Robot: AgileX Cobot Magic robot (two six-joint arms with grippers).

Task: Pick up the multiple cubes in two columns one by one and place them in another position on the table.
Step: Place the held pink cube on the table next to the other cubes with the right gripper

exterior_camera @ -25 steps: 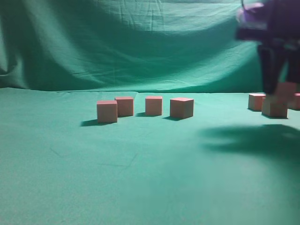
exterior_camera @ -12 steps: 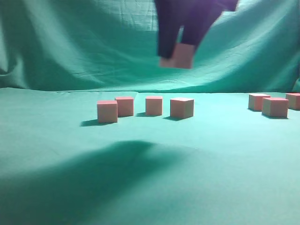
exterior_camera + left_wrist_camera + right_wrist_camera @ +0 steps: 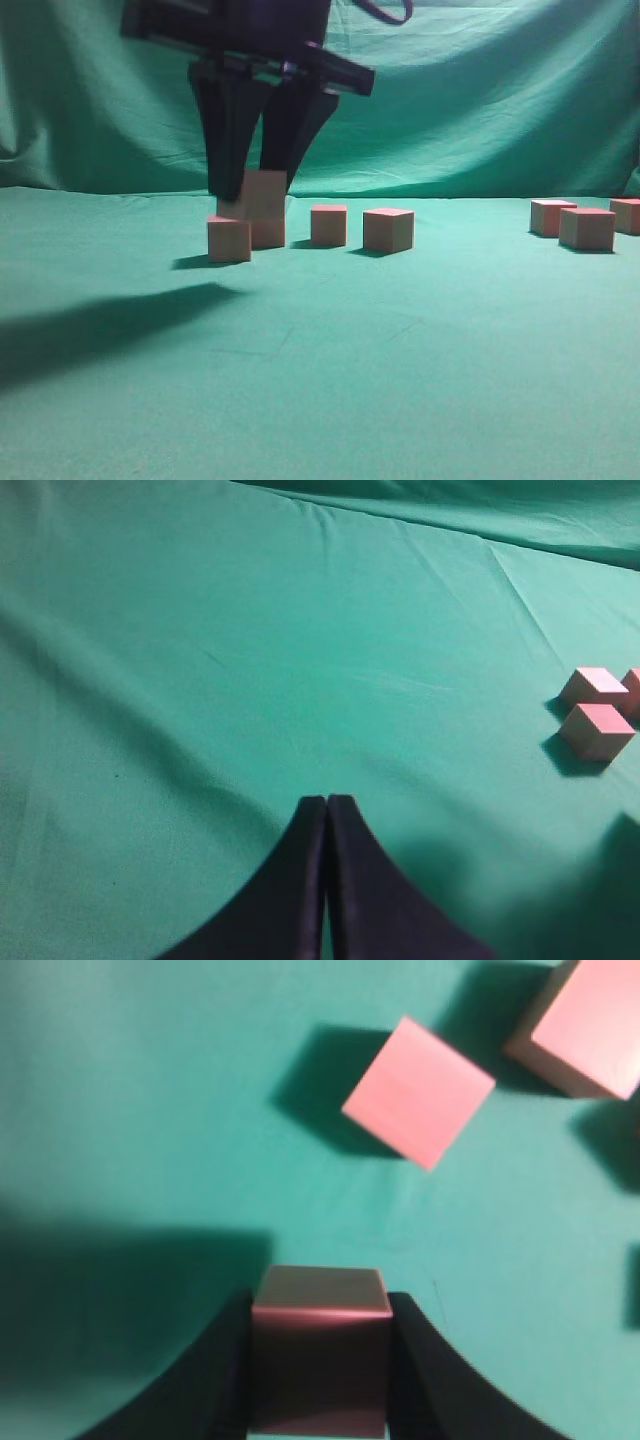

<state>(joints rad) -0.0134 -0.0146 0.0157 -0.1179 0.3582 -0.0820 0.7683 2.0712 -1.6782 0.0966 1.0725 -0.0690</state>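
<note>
**Cube held low over the left group**

While the left gripper (image 3: 326, 880) rests with its fingers pressed together on nothing, the right gripper (image 3: 255, 190) clamps one cube (image 3: 262, 194) between its dark fingers — low over the table (image 3: 400, 350), beside the left group of four cubes (image 3: 310, 228). Three more cubes (image 3: 585, 222) sit well apart at the right edge.
</note>
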